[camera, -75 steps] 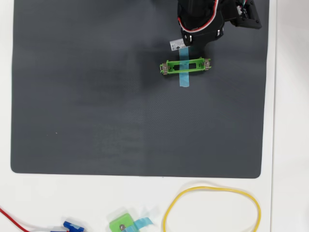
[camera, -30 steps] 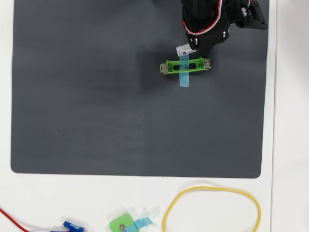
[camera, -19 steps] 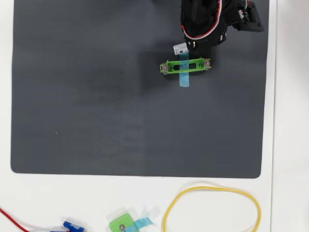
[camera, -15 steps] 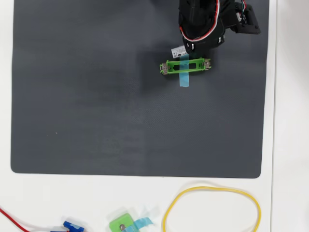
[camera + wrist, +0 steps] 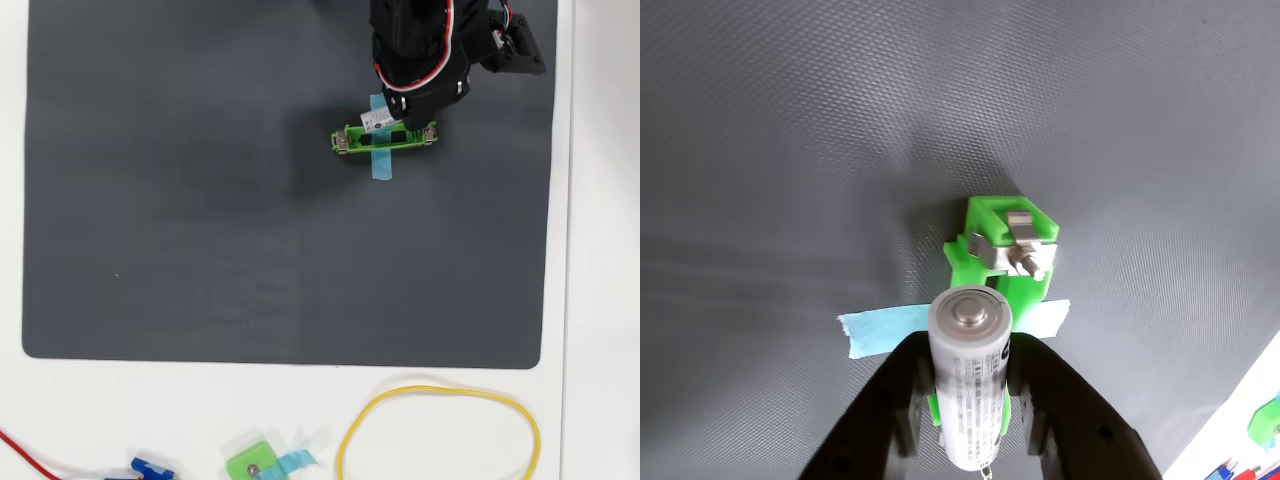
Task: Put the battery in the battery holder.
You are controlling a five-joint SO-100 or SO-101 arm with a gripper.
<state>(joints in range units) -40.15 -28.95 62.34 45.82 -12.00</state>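
Dark mat (image 5: 200, 200) spreads wide and bare left of the claw (image 5: 970, 420), which grips the battery (image 5: 970, 385) tilted over the battery holder (image 5: 350, 138), near the mat's top edge.

The battery (image 5: 971, 385), a silver-white cylinder with tiny dark print, hangs tilted over the battery holder (image 5: 385, 136), not seated. The holder, a narrow bright green frame with metal end contacts and light blue tape across, lies flat, long axis nine to three o'clock overhead.
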